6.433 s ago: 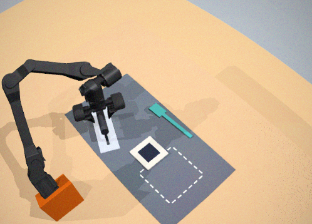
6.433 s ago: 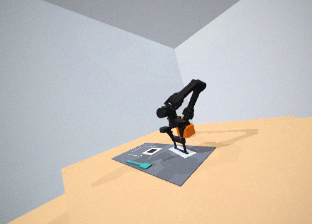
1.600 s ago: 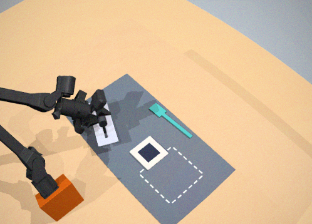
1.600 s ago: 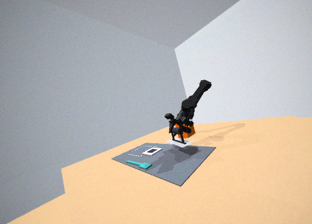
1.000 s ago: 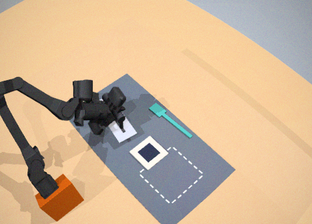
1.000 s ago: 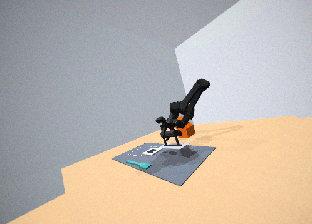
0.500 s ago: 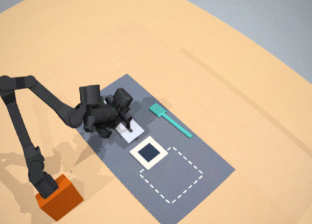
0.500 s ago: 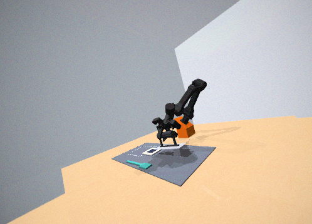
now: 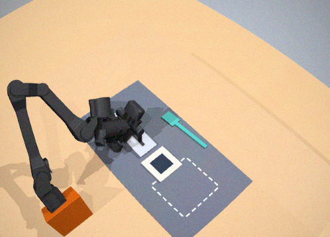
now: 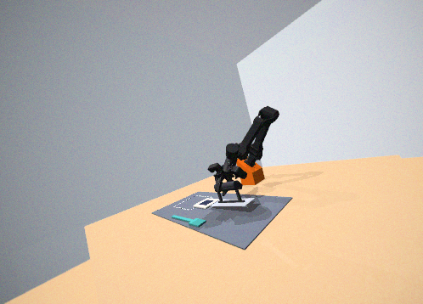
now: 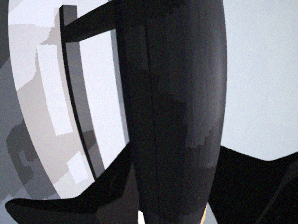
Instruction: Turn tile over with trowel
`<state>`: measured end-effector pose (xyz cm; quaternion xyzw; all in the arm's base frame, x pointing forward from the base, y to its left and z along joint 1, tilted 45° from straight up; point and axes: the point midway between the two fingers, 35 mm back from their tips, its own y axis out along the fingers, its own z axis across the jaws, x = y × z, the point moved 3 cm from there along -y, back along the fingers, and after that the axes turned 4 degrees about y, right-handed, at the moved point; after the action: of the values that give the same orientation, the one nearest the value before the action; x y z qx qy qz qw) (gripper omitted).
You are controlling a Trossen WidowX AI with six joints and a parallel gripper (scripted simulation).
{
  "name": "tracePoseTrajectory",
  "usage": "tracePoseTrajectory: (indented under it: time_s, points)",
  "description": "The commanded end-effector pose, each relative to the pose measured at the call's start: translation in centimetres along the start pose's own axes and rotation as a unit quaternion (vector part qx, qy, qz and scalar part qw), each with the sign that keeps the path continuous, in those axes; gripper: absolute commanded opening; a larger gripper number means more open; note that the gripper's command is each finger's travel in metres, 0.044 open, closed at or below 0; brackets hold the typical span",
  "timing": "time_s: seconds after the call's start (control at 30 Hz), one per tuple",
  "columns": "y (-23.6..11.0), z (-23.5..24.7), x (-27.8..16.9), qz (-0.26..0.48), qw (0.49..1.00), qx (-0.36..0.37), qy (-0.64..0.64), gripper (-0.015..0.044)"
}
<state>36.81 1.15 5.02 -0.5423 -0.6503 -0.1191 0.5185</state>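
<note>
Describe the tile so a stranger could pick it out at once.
Find the grey mat on the tan table, then the dashed outline at its near end. The tile is the square lying flat just outside that outline, touching its side. Its white border around a dark blue centre sets it apart from the plain pale trowel blade beside it and the teal tool.

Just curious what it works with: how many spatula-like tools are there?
2. A teal one lies alone on the mat; a pale-bladed one is in the gripper, beside the tile.
</note>
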Motion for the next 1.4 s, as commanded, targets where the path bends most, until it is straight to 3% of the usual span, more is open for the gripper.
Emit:
tracePoseTrajectory:
  time_s: [0.0, 1.37]
  points:
    - [0.3, 0.2, -0.3, 0.003, 1.000, -0.006, 0.004, 0.0000]
    - [0.4, 0.1, -5.3, 0.005, 1.000, -0.006, 0.003, 0.0000]
